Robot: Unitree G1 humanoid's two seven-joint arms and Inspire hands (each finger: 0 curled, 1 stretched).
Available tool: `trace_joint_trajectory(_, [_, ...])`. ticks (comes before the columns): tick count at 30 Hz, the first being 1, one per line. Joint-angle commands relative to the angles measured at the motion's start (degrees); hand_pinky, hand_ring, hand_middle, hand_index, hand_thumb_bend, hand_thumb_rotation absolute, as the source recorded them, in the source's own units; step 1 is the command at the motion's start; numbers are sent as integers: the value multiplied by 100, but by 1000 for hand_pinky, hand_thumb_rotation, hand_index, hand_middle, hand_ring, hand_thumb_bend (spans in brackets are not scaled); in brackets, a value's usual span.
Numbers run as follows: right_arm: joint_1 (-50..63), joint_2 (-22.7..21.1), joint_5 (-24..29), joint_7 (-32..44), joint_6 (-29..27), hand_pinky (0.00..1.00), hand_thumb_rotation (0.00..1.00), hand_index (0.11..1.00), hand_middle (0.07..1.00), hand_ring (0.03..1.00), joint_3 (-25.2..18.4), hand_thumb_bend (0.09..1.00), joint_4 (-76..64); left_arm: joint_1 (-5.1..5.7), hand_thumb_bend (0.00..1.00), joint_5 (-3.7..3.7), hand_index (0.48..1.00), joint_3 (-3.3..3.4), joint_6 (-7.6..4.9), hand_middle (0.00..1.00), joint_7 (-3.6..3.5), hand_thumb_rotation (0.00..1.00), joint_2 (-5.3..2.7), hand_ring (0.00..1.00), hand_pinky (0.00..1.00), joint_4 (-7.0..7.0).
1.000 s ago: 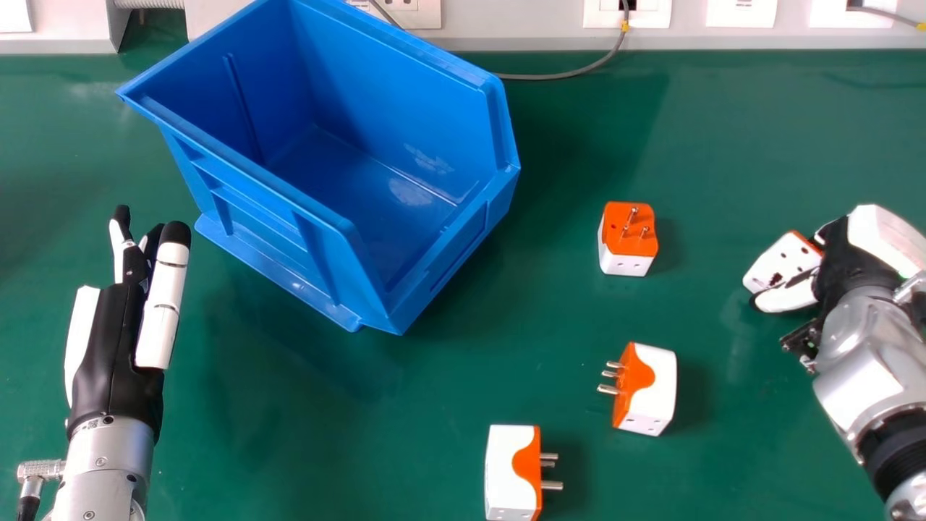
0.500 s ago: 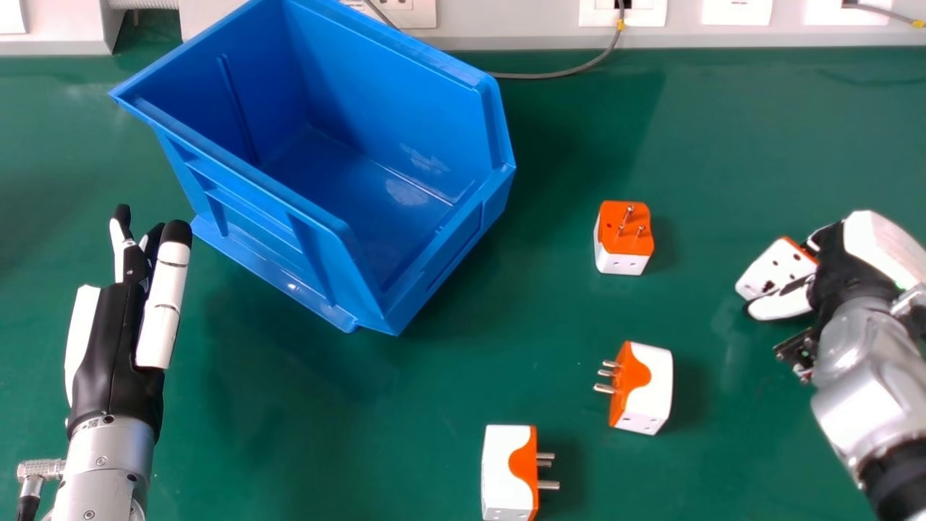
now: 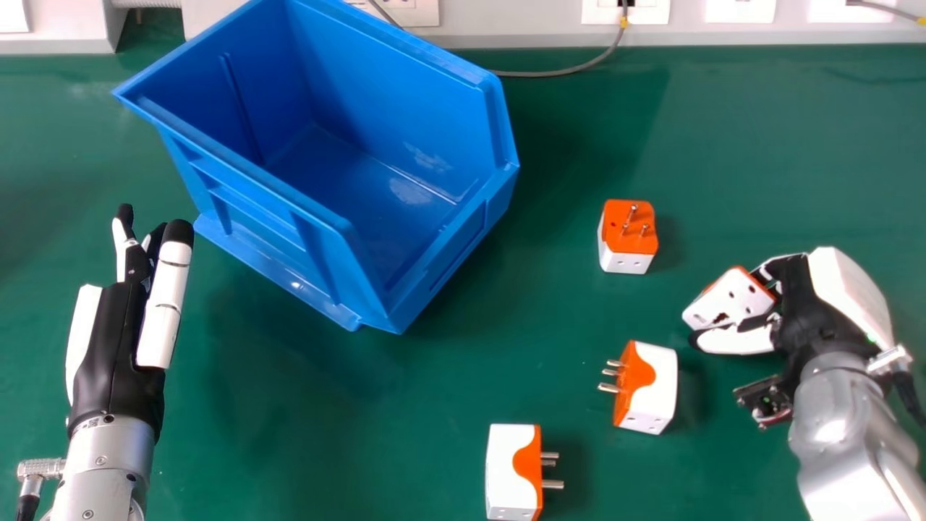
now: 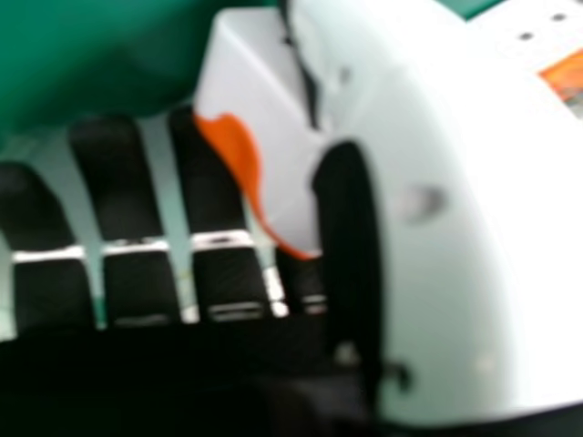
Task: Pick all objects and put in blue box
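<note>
My right hand (image 3: 810, 311) is at the right of the head view, curled round a white and orange plug adapter (image 3: 729, 298) held between thumb and fingers. In the right hand view the adapter (image 4: 264, 118) lies between the fingers and thumb of my right hand (image 4: 219, 282). Three more adapters rest on the green table: one with pins up (image 3: 628, 237), one with pins toward the left (image 3: 646, 388), and one near the front edge (image 3: 512, 472). The blue box (image 3: 434, 278) stands left of them, its inside bare. My left hand (image 3: 108, 347) stays open left of the box.
The green table (image 3: 289, 420) ends at a pale wall panel (image 3: 506, 25) with sockets along the back. A grey cable (image 3: 564, 72) curves down from a socket behind the box. The pins-left adapter is close to the right hand's left side.
My right hand has moved left and toward the table's front with the adapter in its grasp. The left hand and the other adapters have kept their places.
</note>
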Motion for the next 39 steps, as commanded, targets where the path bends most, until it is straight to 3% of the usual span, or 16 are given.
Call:
trace_joint_trajectory(1, [82, -63, -148, -61, -31, 204, 0, 477, 502, 367, -68, 506, -427, -23, 605, -31, 996, 43, -8, 974, 4, 1000, 29, 1000, 985, -150])
trace_joint_trajectory(7, [360, -65, -289, 15, 52, 175, 0, 486, 489, 364, -66, 506, -1032, -34, 600, 41, 995, 30, 24, 973, 9, 1000, 75, 1000, 981, -136])
trace_joint_trajectory(9, [443, -66, -292, 27, 47, 167, 0, 489, 486, 364, -89, 506, -1204, -11, 597, 68, 995, 21, 55, 973, 20, 1000, 74, 1000, 981, -193])
trace_joint_trajectory(14, [608, -87, -230, 23, -94, 146, 0, 488, 485, 378, -200, 508, -1540, -24, 596, 88, 994, 25, 87, 971, 11, 1000, 72, 997, 979, -195])
trace_joint_trajectory(20, [722, -65, -278, 68, -194, 118, 0, 485, 487, 398, -209, 511, -1999, -69, 596, 71, 994, 34, 91, 969, -5, 1000, 76, 994, 976, -158])
trace_joint_trajectory(26, [775, -104, -653, 241, -60, 104, 0, 490, 474, 390, 9, 509, -2379, -83, 596, 62, 993, 34, 137, 970, 15, 1000, 50, 995, 976, -193])
trace_joint_trajectory(39, [736, -97, -1209, 786, -144, 213, 0, 525, 485, 373, 268, 501, -3131, -116, 583, 12, 992, 33, 130, 969, 5, 1000, 28, 996, 976, -138])
